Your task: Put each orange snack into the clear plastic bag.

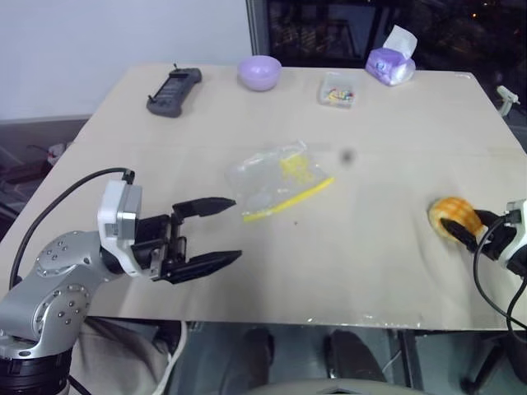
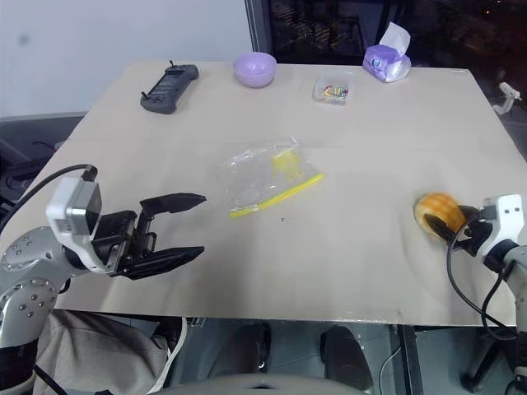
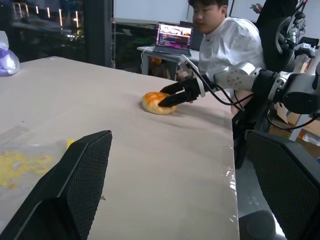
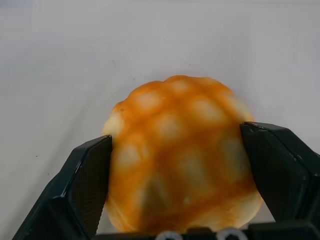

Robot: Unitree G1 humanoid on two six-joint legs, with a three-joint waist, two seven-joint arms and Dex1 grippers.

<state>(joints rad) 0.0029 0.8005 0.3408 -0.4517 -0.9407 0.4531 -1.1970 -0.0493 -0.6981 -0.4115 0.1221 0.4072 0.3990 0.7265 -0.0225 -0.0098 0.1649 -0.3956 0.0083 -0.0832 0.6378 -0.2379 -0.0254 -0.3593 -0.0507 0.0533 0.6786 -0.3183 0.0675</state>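
The orange snack (image 1: 454,216), a domed bun with a grid crust, lies near the table's right edge. My right gripper (image 1: 466,227) is open and reaches around it. In the right wrist view the bun (image 4: 182,160) sits between the two fingers (image 4: 87,185), close against both pads. The clear plastic bag (image 1: 276,181), with its yellow strip, lies flat and crinkled at the table's middle. My left gripper (image 1: 235,229) hovers open and empty over the front left of the table, pointing right toward the bag. The left wrist view shows the bag (image 3: 20,160) and the far bun (image 3: 157,101).
Along the far edge stand a black controller (image 1: 174,90), a lilac bowl (image 1: 259,72), a small clear box of colourful bits (image 1: 338,89) and a purple tissue pack (image 1: 391,62). A person (image 3: 225,40) sits beyond the table's right side by a laptop (image 3: 174,37).
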